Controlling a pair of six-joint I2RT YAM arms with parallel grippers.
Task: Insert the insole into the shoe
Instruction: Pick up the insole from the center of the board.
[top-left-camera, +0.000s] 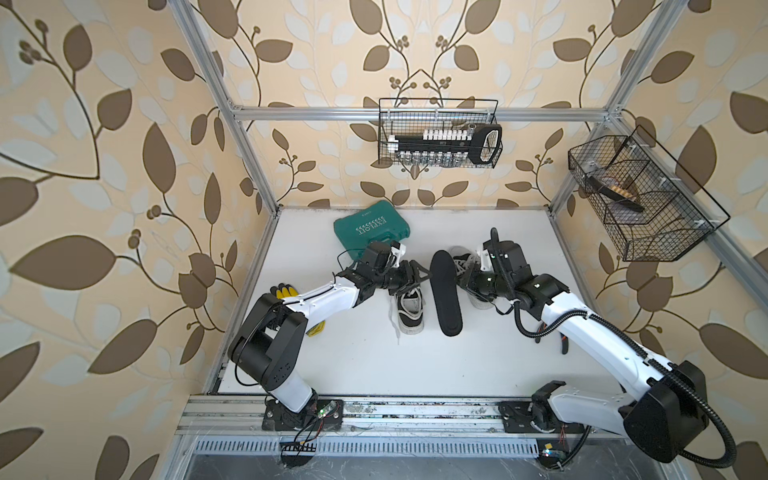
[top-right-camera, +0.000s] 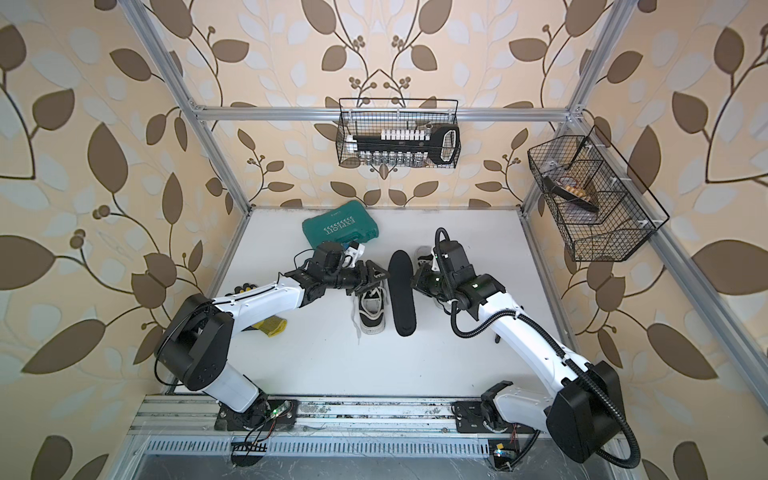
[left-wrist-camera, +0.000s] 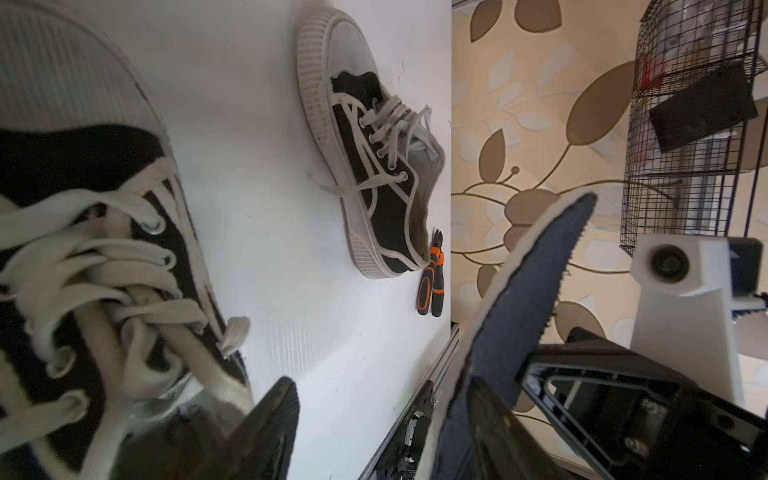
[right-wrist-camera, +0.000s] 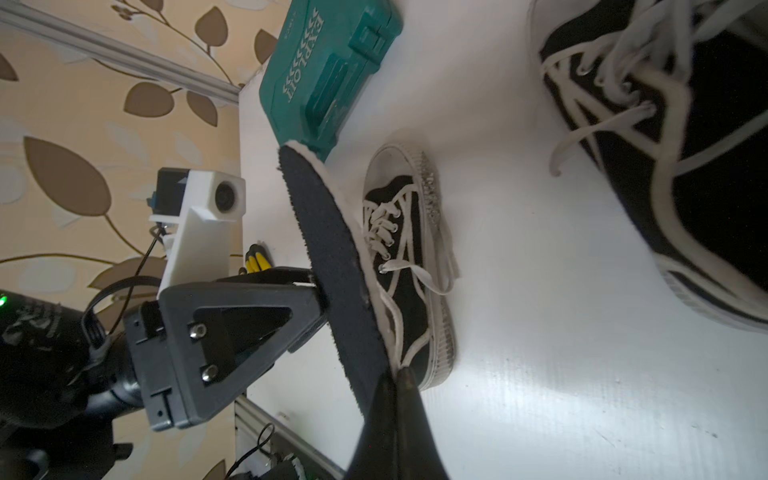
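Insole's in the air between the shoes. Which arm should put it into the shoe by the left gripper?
Probably left. The right gripper is shut on the insole, held aloft just beside that shoe. The left gripper is open at the insole's edge, closing to take it over.

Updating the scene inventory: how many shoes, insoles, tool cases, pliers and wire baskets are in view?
shoes: 2
insole: 1
tool case: 1
pliers: 1
wire baskets: 2
Total: 7
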